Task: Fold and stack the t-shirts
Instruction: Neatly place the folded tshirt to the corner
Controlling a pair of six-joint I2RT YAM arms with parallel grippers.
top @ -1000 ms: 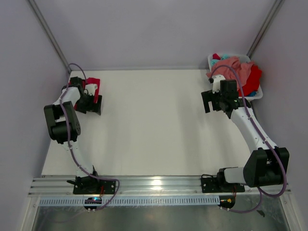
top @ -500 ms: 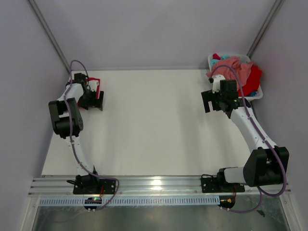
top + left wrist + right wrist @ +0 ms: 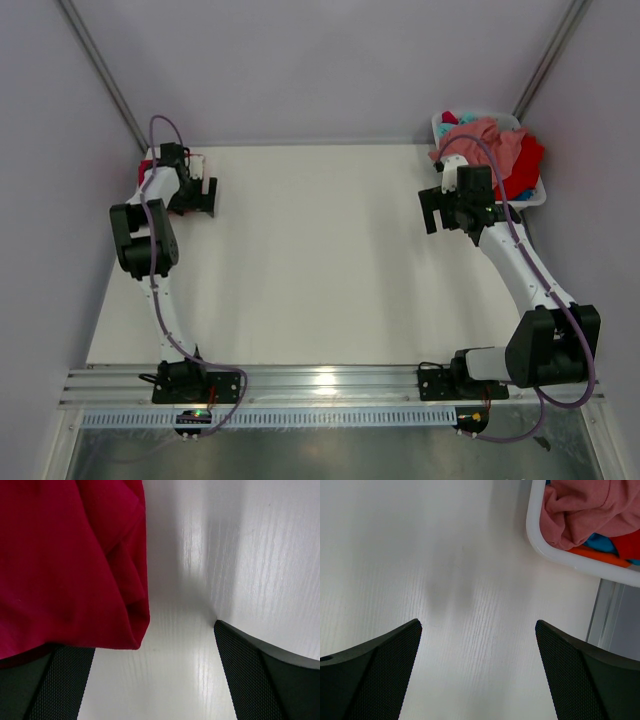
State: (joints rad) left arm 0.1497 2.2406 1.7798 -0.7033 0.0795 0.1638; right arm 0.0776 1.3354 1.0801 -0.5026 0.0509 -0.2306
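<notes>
Two arms are up, both with their fingers spread wide and nothing held between them. My left gripper (image 3: 155, 645) sits low at the far left corner of the white worktop (image 3: 320, 260), over the edge of a bright red soft cloth t-shirt (image 3: 65, 565) that lies bunched there. Its rumpled hem ends close by one finger, and I cannot tell whether they touch. The other finger is over bare board. I take that corner to be where the stack goes, since it leaves the middle free for folding. My right gripper (image 3: 478, 625) hangs over bare worktop just beside the white plastic basket (image 3: 535, 535) in the far right corner. A crumpled salmon pink t-shirt (image 3: 575, 515) tops the heap in it, with red and teal cloth underneath. Waiting wide open there suits a reach in for the next shirt.
</notes>
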